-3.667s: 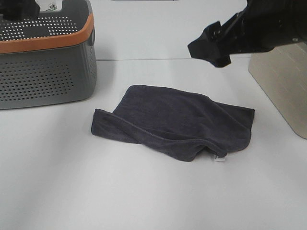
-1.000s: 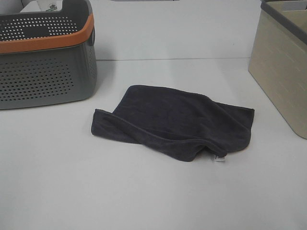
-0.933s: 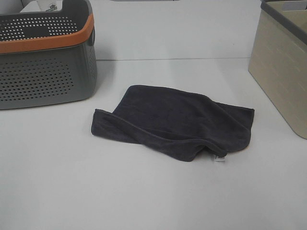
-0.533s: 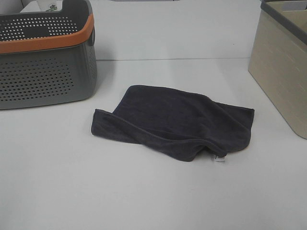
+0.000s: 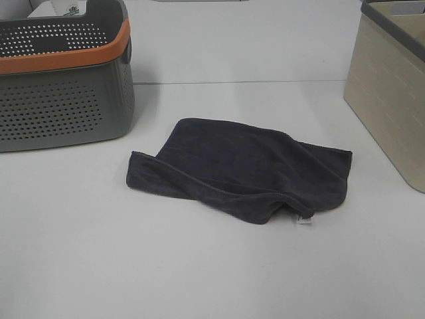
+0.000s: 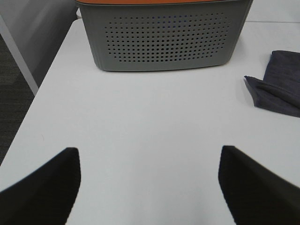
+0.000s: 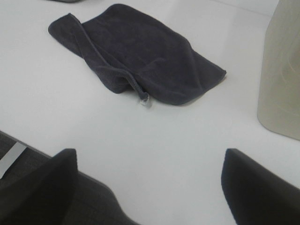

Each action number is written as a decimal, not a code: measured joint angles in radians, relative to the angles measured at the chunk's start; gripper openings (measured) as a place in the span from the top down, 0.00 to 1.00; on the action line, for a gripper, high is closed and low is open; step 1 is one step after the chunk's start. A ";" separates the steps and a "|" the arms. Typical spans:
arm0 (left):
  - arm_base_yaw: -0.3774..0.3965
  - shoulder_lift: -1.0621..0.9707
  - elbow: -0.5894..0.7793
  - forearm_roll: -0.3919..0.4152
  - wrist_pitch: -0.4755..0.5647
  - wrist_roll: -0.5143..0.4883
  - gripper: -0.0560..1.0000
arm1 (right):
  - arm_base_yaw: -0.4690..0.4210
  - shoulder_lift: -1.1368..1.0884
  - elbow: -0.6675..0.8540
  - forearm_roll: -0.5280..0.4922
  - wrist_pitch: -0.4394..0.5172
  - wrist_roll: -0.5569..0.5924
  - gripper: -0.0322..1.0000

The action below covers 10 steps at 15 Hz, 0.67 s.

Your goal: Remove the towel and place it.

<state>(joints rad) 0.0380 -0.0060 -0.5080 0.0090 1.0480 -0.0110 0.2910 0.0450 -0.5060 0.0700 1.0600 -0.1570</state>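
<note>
The dark charcoal towel [image 5: 239, 167] lies loosely folded on the white table, with its small white tag [image 5: 304, 220] at the near right corner. It also shows in the right wrist view [image 7: 136, 54], and one edge of it shows in the left wrist view [image 6: 277, 84]. Neither arm shows in the exterior view. My left gripper [image 6: 149, 187] is open and empty over bare table in front of the basket. My right gripper [image 7: 149, 187] is open and empty, back over the table's near edge, well away from the towel.
A grey perforated basket with an orange rim [image 5: 63, 80] stands at the back left, also in the left wrist view [image 6: 164, 37]. A beige bin [image 5: 392, 86] stands at the right, also in the right wrist view [image 7: 281, 70]. The table's left edge [image 6: 42, 84] drops to dark floor.
The right arm that hung over the back right of the table 3.7 s ago has left the exterior view. The towel has not moved.
</note>
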 joint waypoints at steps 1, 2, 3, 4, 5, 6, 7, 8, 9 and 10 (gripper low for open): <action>0.000 0.000 0.000 0.000 0.000 -0.001 0.23 | 0.000 -0.034 0.000 0.000 0.000 0.000 0.19; 0.000 0.000 0.000 0.000 0.000 -0.007 0.23 | 0.000 -0.043 0.000 0.001 0.000 0.000 0.19; 0.000 0.000 0.000 0.000 0.000 -0.024 0.23 | 0.000 -0.049 0.000 0.001 0.000 0.000 0.19; 0.000 0.000 0.000 0.000 0.000 -0.042 0.23 | 0.000 -0.049 0.000 0.001 0.000 0.000 0.19; 0.000 0.000 0.000 0.000 0.000 -0.045 0.23 | 0.000 -0.049 0.000 0.001 0.000 0.000 0.19; 0.000 0.000 0.000 0.000 0.000 -0.045 0.23 | 0.000 -0.049 0.000 0.001 0.000 0.000 0.19; 0.000 0.000 0.000 0.000 0.000 -0.045 0.23 | 0.000 -0.049 0.000 0.001 0.000 0.000 0.19; 0.000 0.000 0.000 0.001 0.000 -0.045 0.23 | 0.000 -0.049 0.000 0.001 0.000 0.000 0.19; 0.000 0.000 0.000 0.001 0.000 -0.045 0.23 | 0.000 -0.049 0.000 0.001 0.000 0.000 0.19; 0.000 0.000 0.000 0.001 0.000 -0.045 0.23 | 0.000 -0.049 0.000 0.002 0.000 0.001 0.19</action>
<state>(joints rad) 0.0380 -0.0060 -0.5080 0.0100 1.0480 -0.0560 0.2910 -0.0040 -0.5060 0.0720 1.0600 -0.1560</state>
